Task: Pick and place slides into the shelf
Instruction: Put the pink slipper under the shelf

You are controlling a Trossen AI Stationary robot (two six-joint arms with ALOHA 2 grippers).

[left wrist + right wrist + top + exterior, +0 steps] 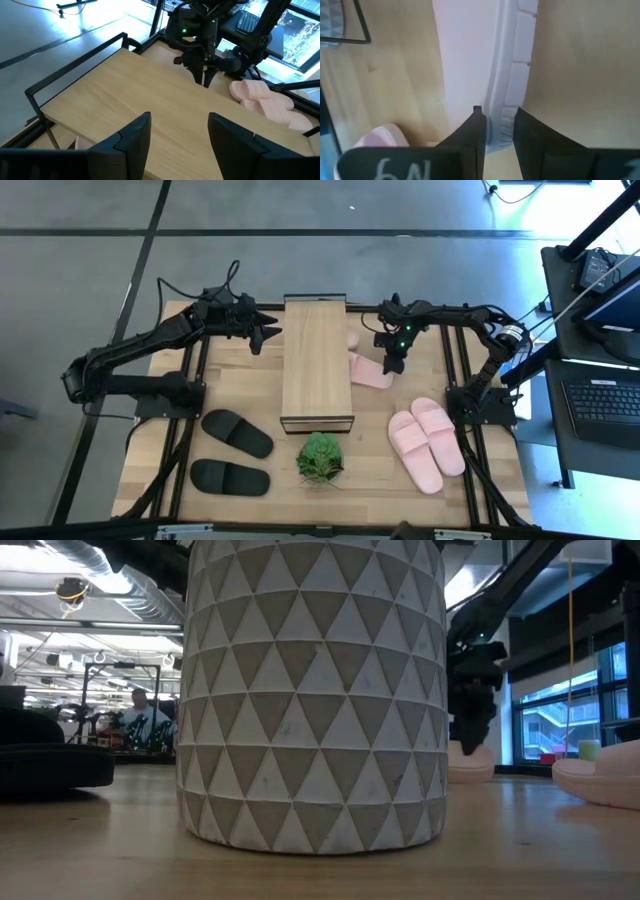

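Pale pink slide sandal [470,60], lying on the wooden counter [250,385] just beside the long light-wood shelf [316,360], is clamped by its edge in my right pincer [495,125] for placing into the shelf, while my left pincer [177,135] hovers released above the shelf top.

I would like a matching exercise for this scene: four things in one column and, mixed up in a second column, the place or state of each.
Things:
1. left end effector
2. right end effector
3. black slides
4. potted plant

Places or states:
a. at the shelf's near end
b. open, beside the shelf's far left
c. lying left of the plant
d. closed on a pink slide's edge

Pairs: 1-b, 2-d, 3-c, 4-a
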